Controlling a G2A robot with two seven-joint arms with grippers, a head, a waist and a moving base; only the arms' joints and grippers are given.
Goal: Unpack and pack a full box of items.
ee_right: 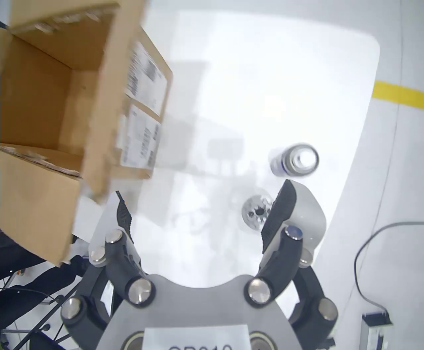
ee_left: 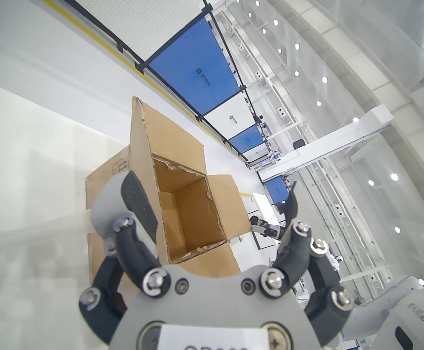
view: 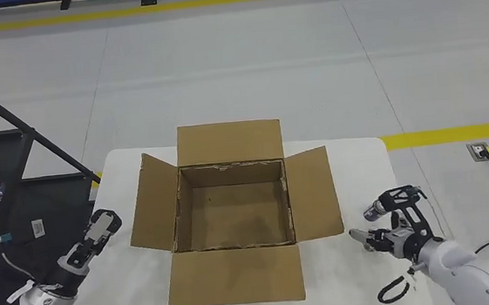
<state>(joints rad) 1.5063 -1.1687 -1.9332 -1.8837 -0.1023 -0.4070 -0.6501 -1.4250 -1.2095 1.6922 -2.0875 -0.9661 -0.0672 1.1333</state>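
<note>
Left gripper (view: 104,224) is hovering over the left edge of the desk (view: 358,156), its jaws spread wide. Right gripper (view: 389,223) is hanging over the near right side, jaws likewise spread, with a small bottle (ee_right: 294,162) sitting on the desk just beyond its fingertips and a metal disc (ee_right: 253,212) lying beside one finger. Between the two arms the box (view: 235,276) is standing mid-desk, all four flaps folded outward and its bare cardboard floor showing.
</note>
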